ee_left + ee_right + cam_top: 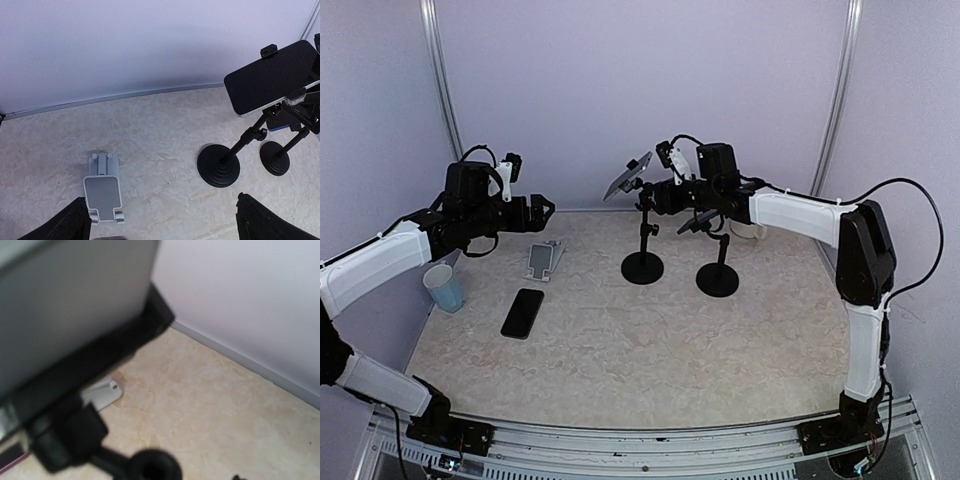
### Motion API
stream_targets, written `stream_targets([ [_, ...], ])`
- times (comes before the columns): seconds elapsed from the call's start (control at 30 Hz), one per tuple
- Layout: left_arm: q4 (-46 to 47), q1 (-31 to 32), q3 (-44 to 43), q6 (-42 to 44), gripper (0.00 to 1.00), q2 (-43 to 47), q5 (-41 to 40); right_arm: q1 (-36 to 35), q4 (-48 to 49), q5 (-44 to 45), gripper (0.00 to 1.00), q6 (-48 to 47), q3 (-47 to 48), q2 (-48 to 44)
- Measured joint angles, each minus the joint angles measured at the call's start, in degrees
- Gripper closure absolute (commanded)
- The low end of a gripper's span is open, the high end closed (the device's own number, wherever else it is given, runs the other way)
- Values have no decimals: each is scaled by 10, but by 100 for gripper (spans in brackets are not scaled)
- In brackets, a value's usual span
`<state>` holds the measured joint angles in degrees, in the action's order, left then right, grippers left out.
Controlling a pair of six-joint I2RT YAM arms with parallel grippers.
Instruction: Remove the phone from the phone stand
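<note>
A dark phone sits tilted in the clamp of a black stand with a round base. It also shows in the left wrist view. My right gripper is right beside that clamp, just behind the phone, and looks open. In the right wrist view the phone's grey back and the clamp fill the left part of the frame, blurred. Only one fingertip shows there. My left gripper is open and empty, hovering above a white folding stand.
A second black stand on the right holds another phone. A black phone lies flat at the front left. A blue cup stands by the left edge. The white folding stand lies on the table.
</note>
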<state>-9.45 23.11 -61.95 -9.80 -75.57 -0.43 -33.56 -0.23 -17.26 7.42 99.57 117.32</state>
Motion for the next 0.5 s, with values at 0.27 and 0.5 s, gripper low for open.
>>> stream_targets([
  [0.27,0,1,0,2,1,0,0,0,-6,-1,47,-1,47,32],
  [0.5,0,1,0,9,1,-1,0,3,-7,-10,58,-3,57,46],
])
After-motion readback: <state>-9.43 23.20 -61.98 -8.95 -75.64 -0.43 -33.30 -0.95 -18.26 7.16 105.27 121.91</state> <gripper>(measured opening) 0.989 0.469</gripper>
